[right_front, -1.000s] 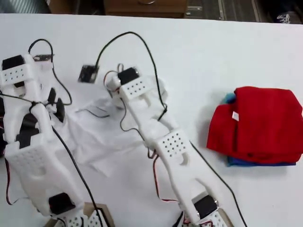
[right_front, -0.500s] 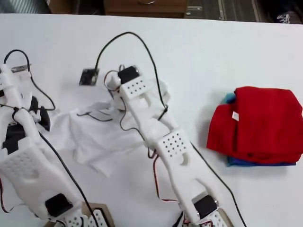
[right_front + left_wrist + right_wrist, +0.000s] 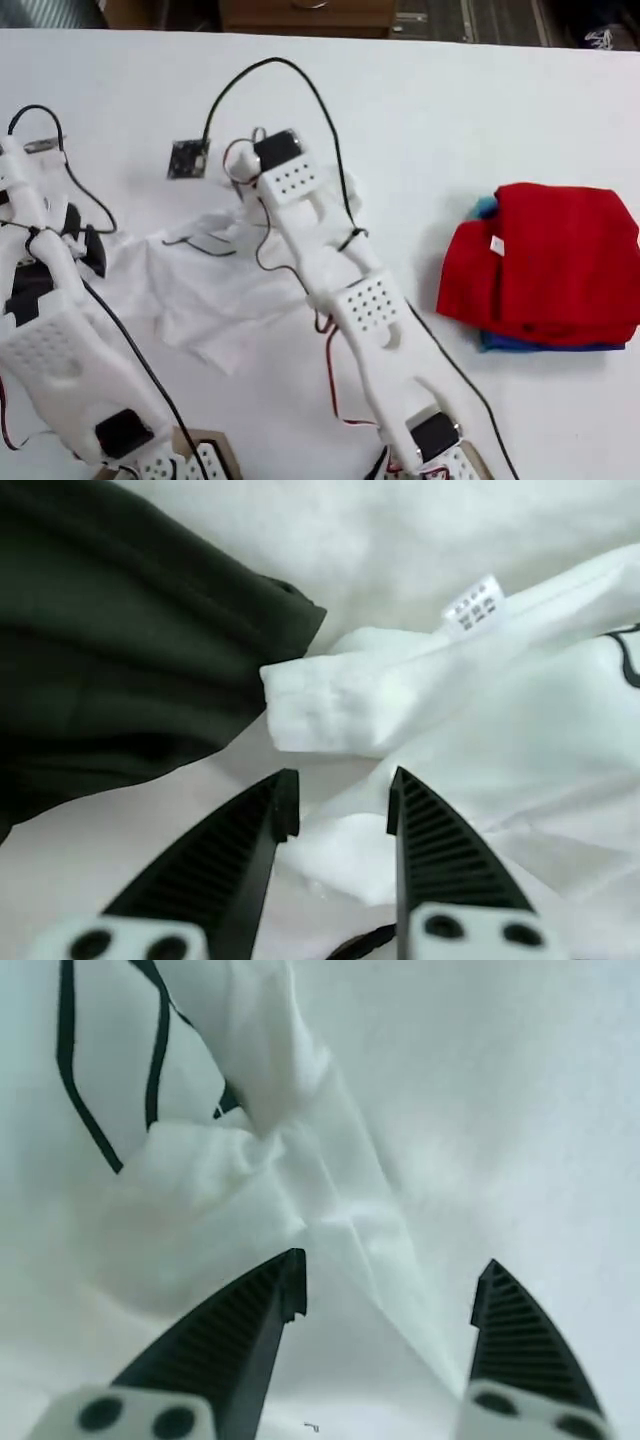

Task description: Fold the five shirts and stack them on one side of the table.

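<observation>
A crumpled white shirt (image 3: 215,290) with a thin black line print lies between my two arms. In the left wrist view my left gripper (image 3: 340,792) hovers open just over a folded edge of the white shirt (image 3: 400,695), near its small tag (image 3: 470,605). A dark cloth (image 3: 120,650) lies right beside that edge. My right gripper (image 3: 392,1285) stands wide open above the rumpled white shirt (image 3: 230,1190), nothing between its fingers. At the right, a folded red shirt (image 3: 545,260) tops a stack with a blue shirt (image 3: 545,344) under it.
The left arm (image 3: 60,340) and right arm (image 3: 340,290) cover much of the near table. A small dark board (image 3: 187,158) on a black cable (image 3: 300,75) lies beyond the shirt. Bare white table (image 3: 420,120) stretches across the far side.
The left arm swung toward the table's left edge and the shirt's left part spread that way. The right arm's wrist shifted slightly farther back. The red stack stayed put.
</observation>
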You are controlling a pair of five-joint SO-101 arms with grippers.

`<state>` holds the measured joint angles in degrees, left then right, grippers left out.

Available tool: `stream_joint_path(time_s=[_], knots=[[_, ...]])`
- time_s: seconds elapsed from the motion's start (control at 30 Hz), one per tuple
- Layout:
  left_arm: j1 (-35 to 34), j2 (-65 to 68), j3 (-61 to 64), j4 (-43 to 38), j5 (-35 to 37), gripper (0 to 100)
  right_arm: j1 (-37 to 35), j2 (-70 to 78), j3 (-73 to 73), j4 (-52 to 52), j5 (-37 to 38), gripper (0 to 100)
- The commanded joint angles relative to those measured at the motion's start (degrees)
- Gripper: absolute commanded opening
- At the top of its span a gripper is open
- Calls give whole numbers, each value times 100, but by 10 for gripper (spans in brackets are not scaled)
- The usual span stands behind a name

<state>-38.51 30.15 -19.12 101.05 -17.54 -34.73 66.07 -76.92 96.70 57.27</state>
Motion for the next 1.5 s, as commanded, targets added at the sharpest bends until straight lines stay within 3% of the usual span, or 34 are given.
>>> stream_joint_path(time_s=[0.0, 0.83, 1.2, 1.3, 1.47], knots=[[-53, -448, -22, 79, 0, 173, 22, -31, -105, 13, 193, 275], [-53, -440, -22, 79, -9, 173, -479, -84, 554, 136, 404, 330], [-53, -440, -22, 79, -9, 173, -409, -1464, 1714, 101, 431, 330], [-53, -440, -22, 79, -9, 173, -400, -1446, 1714, -127, 281, 330], [-53, -440, -31, 79, -9, 173, -365, -1112, 1732, -1103, -941, 331]])
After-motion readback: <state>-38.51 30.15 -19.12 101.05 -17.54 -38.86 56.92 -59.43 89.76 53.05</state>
